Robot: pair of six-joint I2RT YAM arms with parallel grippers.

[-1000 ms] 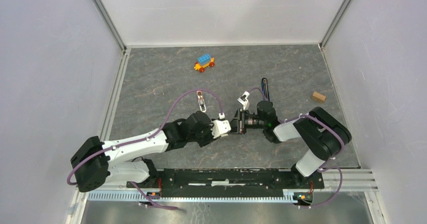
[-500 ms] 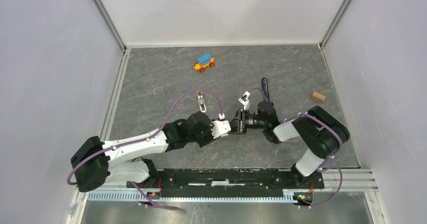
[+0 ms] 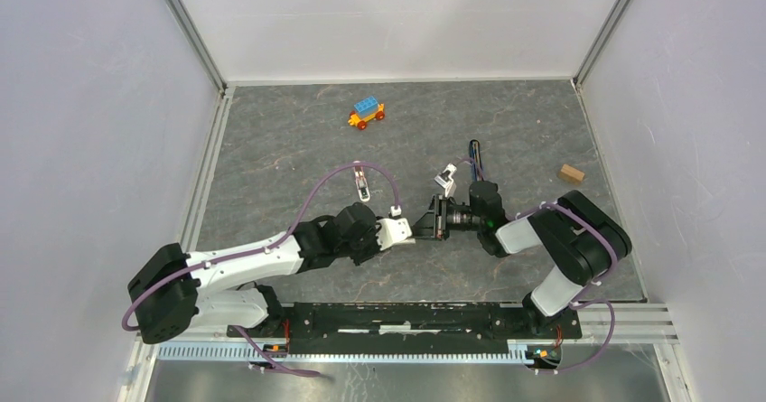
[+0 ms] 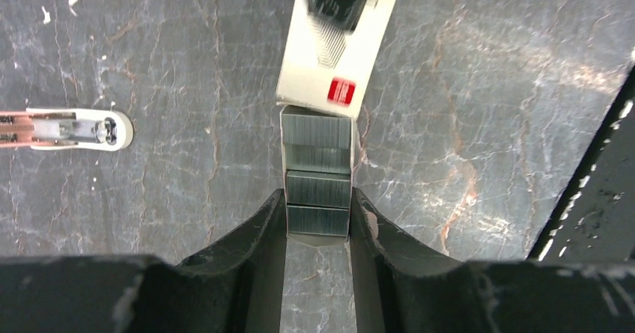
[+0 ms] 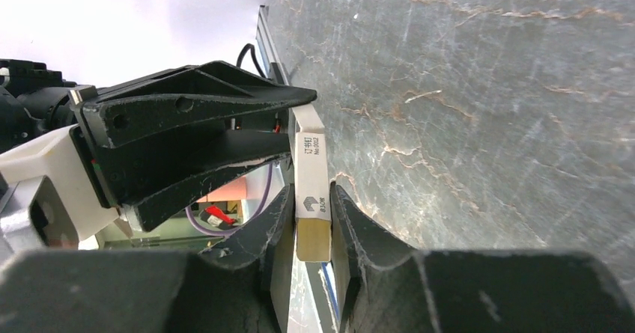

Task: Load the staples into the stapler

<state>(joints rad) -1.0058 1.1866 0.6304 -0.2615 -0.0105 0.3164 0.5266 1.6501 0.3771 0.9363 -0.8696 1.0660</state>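
Currently L gripper (image 4: pixel 317 200) clamps staple tray (image 4: pixel 318 239), R gripper (image 5: pixel 312 192) clamps box sleeve (image 5: pixel 312 165); staple strips (image 4: pixel 317 187) prob. light, brittle; hold tray by side walls, level

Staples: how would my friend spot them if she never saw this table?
Look at the middle of the grey table, where the two robot arms meet. There the left gripper pinches the end of a row sticking out of a white box held by the right gripper. That row is the staples: shiny grey ridged blocks, unlike the white box with its red mark.
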